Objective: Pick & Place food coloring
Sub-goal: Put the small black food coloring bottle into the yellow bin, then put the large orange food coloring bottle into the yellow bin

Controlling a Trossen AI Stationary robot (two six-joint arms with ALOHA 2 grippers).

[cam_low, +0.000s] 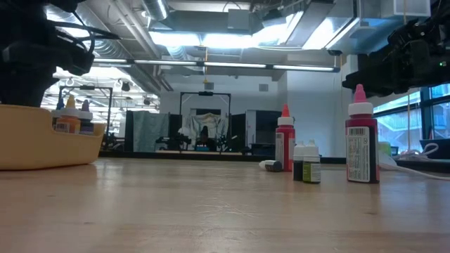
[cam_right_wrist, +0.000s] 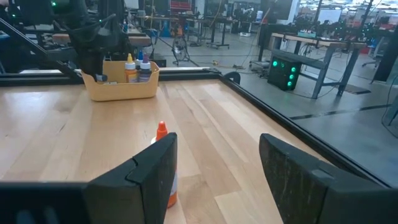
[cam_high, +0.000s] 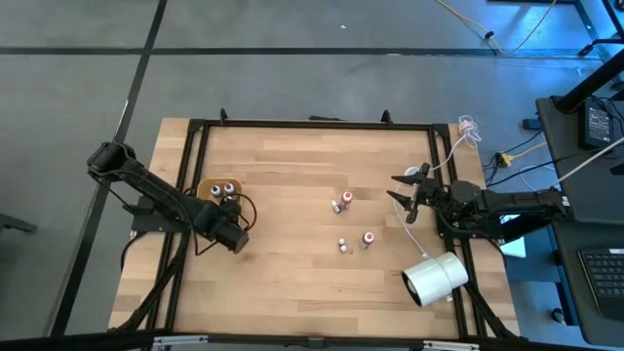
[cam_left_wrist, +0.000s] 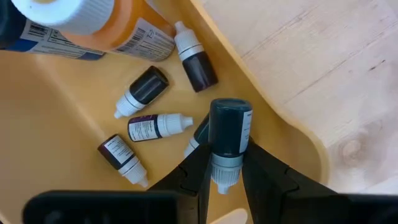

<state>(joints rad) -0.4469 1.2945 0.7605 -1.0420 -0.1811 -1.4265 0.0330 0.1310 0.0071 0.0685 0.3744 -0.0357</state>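
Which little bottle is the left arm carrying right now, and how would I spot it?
Find the tan tray at the table's left side. Above it, the left gripper is shut on a dark bottle with a pale cap. Unlike the loose bottles lying in the tray, it is pinched between two black fingers.

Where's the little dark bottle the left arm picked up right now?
In the left wrist view, the dark bottle is clamped between the left gripper fingers, hanging over the tan tray on the table's left side, above other small bottles.
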